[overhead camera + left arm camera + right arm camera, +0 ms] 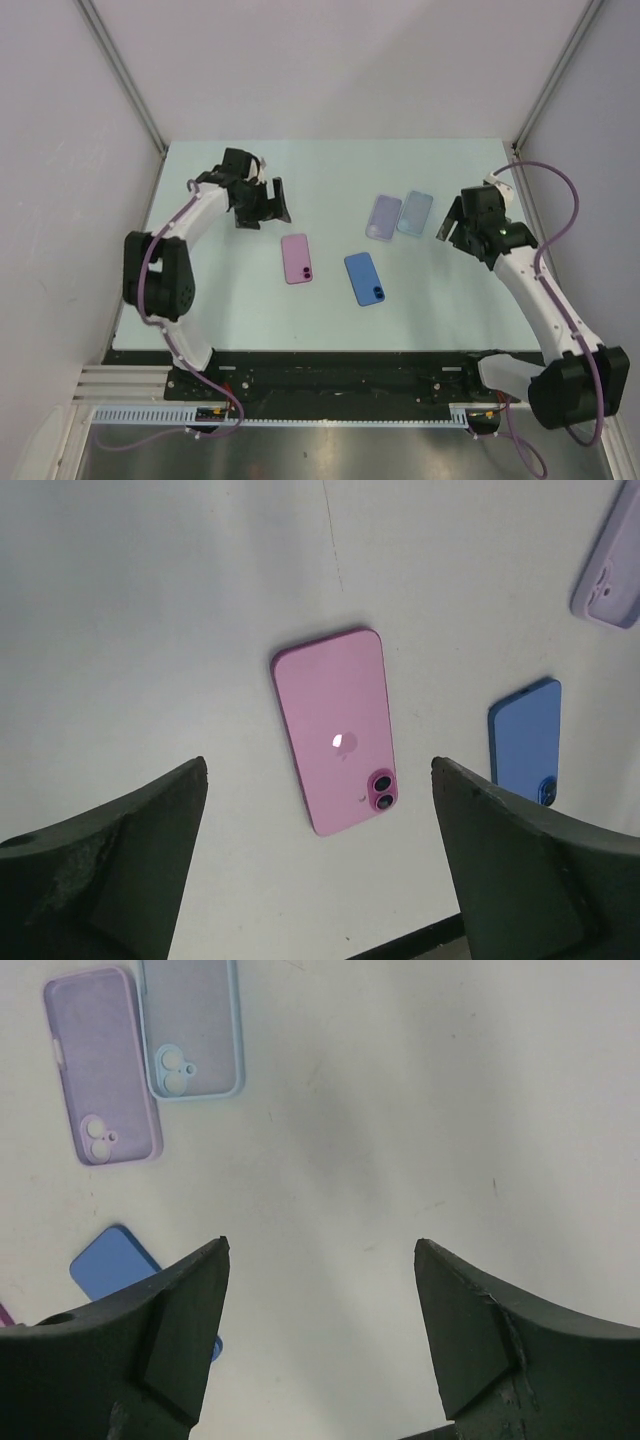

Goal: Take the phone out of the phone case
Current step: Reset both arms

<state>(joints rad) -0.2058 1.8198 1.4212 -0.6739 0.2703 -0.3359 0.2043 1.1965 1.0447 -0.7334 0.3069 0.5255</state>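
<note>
Nearest the arm bases, the blue phone (364, 277) and pink phone (296, 258) are lying bare, backs up, on the surface (330, 170). Just behind them, the purple case (383, 216) and light blue case (415, 212) are sitting empty side by side. The left gripper (318, 780) and right gripper (320, 1260) are hovering with jaws wide open, gripping nothing. I'm guessing all that's left is clearing off, so lifting straight up avoids nudging anything. I'm only spotting a pale logo on the pink back, no readable text.

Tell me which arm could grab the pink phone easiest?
Left, probably. The open left gripper hangs near the pink phone, framed between its fingers in its wrist view. The right gripper is beside the pale blue case, farther away.
</note>
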